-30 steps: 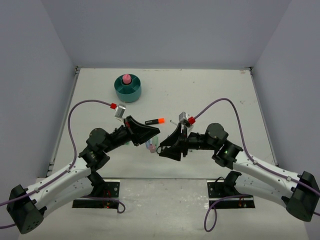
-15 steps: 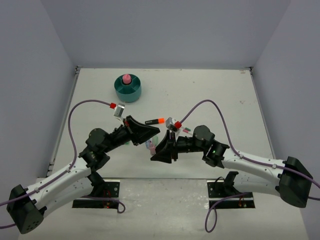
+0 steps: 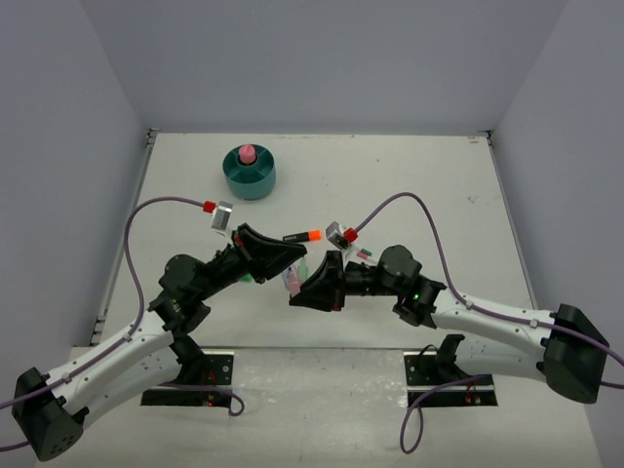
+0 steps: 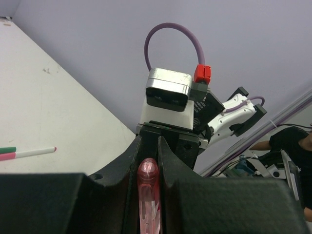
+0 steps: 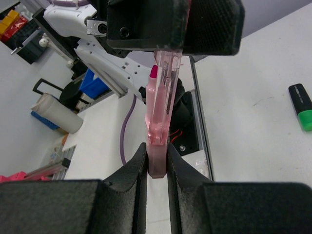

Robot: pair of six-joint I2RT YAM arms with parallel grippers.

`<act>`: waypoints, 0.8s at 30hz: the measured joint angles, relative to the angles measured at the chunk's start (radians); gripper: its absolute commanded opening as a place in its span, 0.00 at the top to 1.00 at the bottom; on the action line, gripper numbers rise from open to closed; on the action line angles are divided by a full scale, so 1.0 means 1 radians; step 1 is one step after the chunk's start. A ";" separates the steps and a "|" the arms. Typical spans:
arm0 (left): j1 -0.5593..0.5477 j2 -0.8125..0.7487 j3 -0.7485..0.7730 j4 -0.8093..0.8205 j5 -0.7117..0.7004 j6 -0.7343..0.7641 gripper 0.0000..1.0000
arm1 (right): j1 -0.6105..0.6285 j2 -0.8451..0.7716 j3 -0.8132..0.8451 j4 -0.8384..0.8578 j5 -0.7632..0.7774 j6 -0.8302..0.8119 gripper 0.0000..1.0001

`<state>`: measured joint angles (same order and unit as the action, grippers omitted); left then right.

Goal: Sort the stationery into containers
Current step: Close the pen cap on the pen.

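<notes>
Left tool (image 4: 148,161) and right tool (image 5: 157,163) both clamp the pink pen (image 5: 160,105) above the near-centre surface (image 3: 409,185), well apart from the far-left organiser (image 3: 250,178), and pulling away before one releases could snap or drop it.

A white table (image 3: 419,175) carries a few faint scuffs (image 4: 47,71) and a dark speck (image 3: 469,202) toward its far right. Plain grey walls (image 3: 322,58) close it on the left, far and right sides. Off the table, the right wrist view shows a white roll (image 5: 54,113), a blue bin (image 5: 95,80) and yellow and red boxes (image 5: 13,22). A person (image 4: 292,146) in a dark shirt is partly visible at the right edge of the left wrist view
</notes>
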<state>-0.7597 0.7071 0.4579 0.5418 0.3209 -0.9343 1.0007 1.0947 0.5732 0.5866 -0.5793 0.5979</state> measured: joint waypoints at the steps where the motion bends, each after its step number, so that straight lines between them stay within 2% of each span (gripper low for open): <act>1: 0.000 -0.002 0.000 0.006 0.000 0.002 1.00 | 0.001 -0.004 0.000 0.001 0.007 0.014 1.00; 11: -0.002 -0.007 -0.013 0.071 0.013 0.011 1.00 | 0.018 -0.064 0.055 -0.128 0.075 0.098 1.00; 24: 0.001 -0.010 -0.039 0.140 -0.015 0.010 1.00 | 0.037 -0.070 0.164 -0.315 0.176 0.104 1.00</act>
<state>-0.7591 0.6972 0.4188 0.6822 0.3055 -0.9241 1.0377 1.0249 0.7373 0.2719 -0.4038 0.7023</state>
